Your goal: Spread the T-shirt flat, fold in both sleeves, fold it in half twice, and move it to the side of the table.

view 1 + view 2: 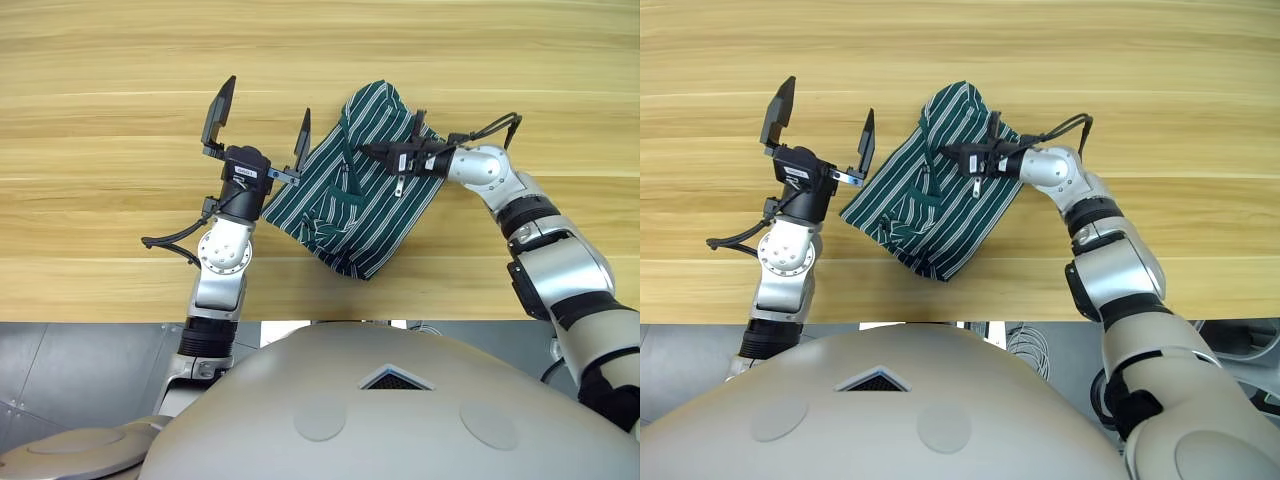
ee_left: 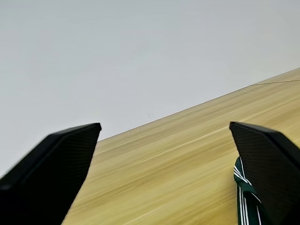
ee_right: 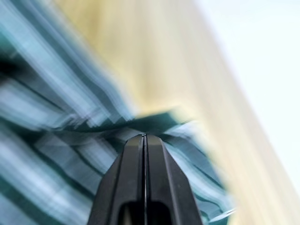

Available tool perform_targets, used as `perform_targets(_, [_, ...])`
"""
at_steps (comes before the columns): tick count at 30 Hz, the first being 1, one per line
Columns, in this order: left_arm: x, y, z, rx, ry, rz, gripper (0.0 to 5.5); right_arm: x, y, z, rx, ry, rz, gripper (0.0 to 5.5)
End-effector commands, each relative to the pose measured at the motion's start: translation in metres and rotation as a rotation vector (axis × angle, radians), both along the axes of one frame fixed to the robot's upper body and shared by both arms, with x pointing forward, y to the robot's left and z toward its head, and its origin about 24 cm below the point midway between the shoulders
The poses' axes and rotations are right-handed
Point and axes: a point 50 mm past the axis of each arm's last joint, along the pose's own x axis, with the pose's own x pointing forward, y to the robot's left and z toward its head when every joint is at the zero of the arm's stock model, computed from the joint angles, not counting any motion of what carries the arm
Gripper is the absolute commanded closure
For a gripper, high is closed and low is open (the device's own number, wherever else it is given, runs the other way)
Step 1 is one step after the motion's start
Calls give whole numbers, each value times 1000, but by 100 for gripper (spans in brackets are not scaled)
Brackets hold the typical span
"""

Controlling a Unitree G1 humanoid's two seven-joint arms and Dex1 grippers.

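The T-shirt [image 1: 362,205], dark green with thin white stripes, lies bunched in a rough folded bundle on the middle of the wooden table [image 1: 110,70]. My left gripper [image 1: 262,122] stands open just left of the shirt, fingers pointing away from me; its right finger is near the shirt's left edge, and a strip of the T-shirt [image 2: 243,199] shows beside that finger in the left wrist view. My right gripper [image 1: 366,150] reaches in from the right, shut, its tip over the top of the bundle. In the right wrist view its fingers [image 3: 136,154] are pressed together with striped cloth just beyond them.
Bare wood stretches on all sides of the shirt, widest to the far left and far right. The table's front edge [image 1: 90,320] runs just before my body, with grey floor below. A black cable [image 1: 497,125] loops over my right wrist.
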Motion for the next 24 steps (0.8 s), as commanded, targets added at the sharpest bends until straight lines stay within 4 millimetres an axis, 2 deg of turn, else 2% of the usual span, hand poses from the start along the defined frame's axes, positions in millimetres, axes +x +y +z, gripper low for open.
perform_targets(1, [-3, -1, -2, -11, 18, 6, 52, -4, -8, -15, 25, 59, -177, 546])
perform_targets(3, [-4, -1, -3, -11, 18, 17, 52, -14, -9, -33, 24, 135, -287, 546])
perform_targets(6, [-5, -1, -3, -10, 16, 24, 52, -32, 0, -56, 110, 300, -497, 546])
perform_targets(9, [-6, -1, -3, -5, 11, 32, 52, -47, 13, -60, 233, 365, -691, 546])
perform_targets(13, [-8, 1, -2, 2, 6, 45, 52, -66, 23, -54, 266, 445, -775, 546])
perform_targets(15, [-9, 1, -2, 0, 7, 47, 52, -69, 24, -59, 253, 516, -825, 546])
perform_targets(18, [-10, 2, -2, 0, 6, 51, 52, -63, 28, -63, 254, 577, -881, 546])
perform_targets(21, [-10, 1, -1, 5, 4, 47, 52, -62, 39, -58, 247, 559, -835, 546])
perform_targets(24, [-12, 1, -1, 4, 4, 48, 52, -64, 39, -61, 213, 543, -822, 546])
